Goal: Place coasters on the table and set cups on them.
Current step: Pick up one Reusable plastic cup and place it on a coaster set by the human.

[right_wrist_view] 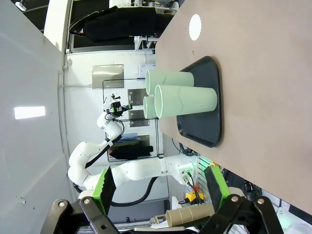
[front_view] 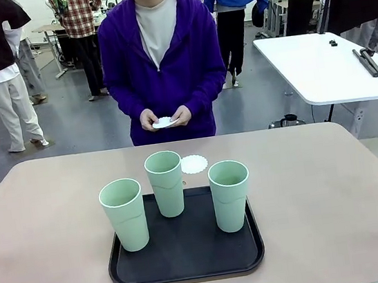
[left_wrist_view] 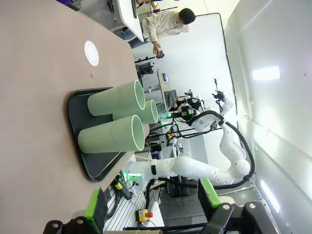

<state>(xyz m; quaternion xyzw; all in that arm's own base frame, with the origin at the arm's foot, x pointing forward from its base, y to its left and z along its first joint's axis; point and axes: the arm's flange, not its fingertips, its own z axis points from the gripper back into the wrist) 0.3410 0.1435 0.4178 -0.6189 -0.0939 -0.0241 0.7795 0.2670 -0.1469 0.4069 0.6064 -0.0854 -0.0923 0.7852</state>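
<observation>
You've 3 cups (front_view: 167, 193) on the tray (front_view: 190, 253), 1 coaster (front_view: 194, 164) just past its far edge; left gripper (left_wrist_view: 153, 204) and right gripper (right_wrist_view: 161, 187) jaws wide.

On the table (front_view: 337, 206), a tray (front_view: 188, 264) holds a left cup (front_view: 125, 214), a middle cup (front_view: 166, 184) farther back, and a right cup (front_view: 230, 195). One coaster (front_view: 194, 164) lies just behind the tray.

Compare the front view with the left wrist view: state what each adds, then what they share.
Front view: a person's hands with the held coaster at the far side, and a white table behind. Left wrist view: the left gripper, open, and the right arm farther off. Shared: three cups standing on the black tray, and the lone coaster lying on the table beyond it.
</observation>
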